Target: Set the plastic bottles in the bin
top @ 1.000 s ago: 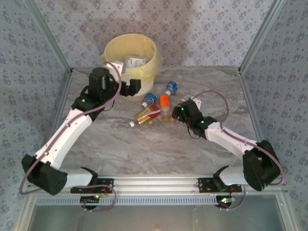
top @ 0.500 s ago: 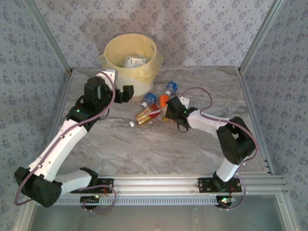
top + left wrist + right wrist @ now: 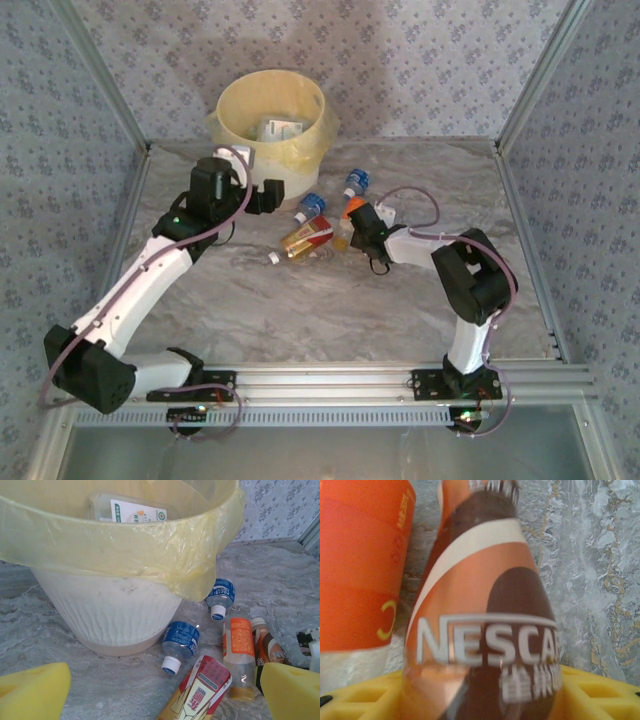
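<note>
- Take the table as the clock face, seen from above: arm bases at 6 o'clock, bare marbled surface between them and the work.
- Find the bin at 11 o'clock on the far edge, bag-lined, with at least one white-labelled bottle already inside. Aim for the open mouth, not the rim.
- Read the plastic bottles as a loose cluster just past centre, at 5 o'clock from the bin, lying close together and some touching. Expect neighbours to roll if nudged.
- See the left fingers spread wide and grasping nothing, high in front of the bin at 9 o'clock of the cluster. No part in this pick.
- See the right fingers at the cluster's 3 o'clock side, astride the brown-and-orange coffee bottle. Cannot tell whether clenched on it or merely around it, so confirm a firm pinch on the body before lifting.
- Mind the orange-labelled bottle, just beside the coffee bottle at 9 o'clock in the right wrist view. Lift straight up to avoid dragging it along.
- Carry high toward 11 o'clock, clearing the blue-labelled bottle near the bin's base and then the rim. Release only above the mouth.
</note>
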{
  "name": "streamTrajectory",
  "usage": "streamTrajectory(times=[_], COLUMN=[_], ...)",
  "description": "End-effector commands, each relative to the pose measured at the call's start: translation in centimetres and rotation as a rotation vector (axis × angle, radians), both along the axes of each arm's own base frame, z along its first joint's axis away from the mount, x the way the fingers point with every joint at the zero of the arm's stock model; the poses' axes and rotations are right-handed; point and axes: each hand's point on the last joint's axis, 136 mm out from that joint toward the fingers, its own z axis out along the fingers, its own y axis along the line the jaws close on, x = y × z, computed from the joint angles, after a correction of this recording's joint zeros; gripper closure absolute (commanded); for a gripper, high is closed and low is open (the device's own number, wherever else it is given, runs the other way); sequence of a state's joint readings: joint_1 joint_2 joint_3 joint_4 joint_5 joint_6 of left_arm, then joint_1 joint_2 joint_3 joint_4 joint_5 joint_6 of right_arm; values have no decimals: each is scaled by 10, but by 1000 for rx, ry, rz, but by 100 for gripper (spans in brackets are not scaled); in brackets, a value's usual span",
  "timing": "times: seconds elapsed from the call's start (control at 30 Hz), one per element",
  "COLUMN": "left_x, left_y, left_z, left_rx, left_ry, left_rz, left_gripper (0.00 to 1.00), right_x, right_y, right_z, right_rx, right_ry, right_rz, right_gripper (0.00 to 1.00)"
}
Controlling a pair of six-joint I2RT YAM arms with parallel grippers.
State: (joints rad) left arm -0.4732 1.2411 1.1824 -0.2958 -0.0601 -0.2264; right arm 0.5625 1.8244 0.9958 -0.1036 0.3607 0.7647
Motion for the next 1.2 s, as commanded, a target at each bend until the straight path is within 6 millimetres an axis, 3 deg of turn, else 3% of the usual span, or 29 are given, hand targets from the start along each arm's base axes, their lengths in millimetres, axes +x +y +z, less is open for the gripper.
streamTrajectory(times=[0.0,0.2,0.43,0.63,0.8,1.0,1.17], left_x=[2,9,16,4,-4,-11,-13], left_y=[-5,-2,-10,-64,-102,-141,-162], left_z=[11,5,-10,-12,-18,-2,-4], left_rx=[-28,-46,-128,-375,-443,-615,-646], left_ry=[-2,27,106,179,230,285,350], left_rz=[-14,36,63,-172,-262,-373,-382], left_gripper=[2,2,2,2,3,4,4], right_x=[4,-5,-29,-57,-78,-91,-93], right_y=[-3,-8,-9,12,36,62,85], right_z=[-5,29,82,129,173,201,219], right_rx=[-13,3,21,106,216,273,317], right_ry=[-15,-140,-328,-453,-567,-619,-657], right_rz=[25,81,197,380,514,618,685], right_gripper=[40,51,54,54,58,57,57])
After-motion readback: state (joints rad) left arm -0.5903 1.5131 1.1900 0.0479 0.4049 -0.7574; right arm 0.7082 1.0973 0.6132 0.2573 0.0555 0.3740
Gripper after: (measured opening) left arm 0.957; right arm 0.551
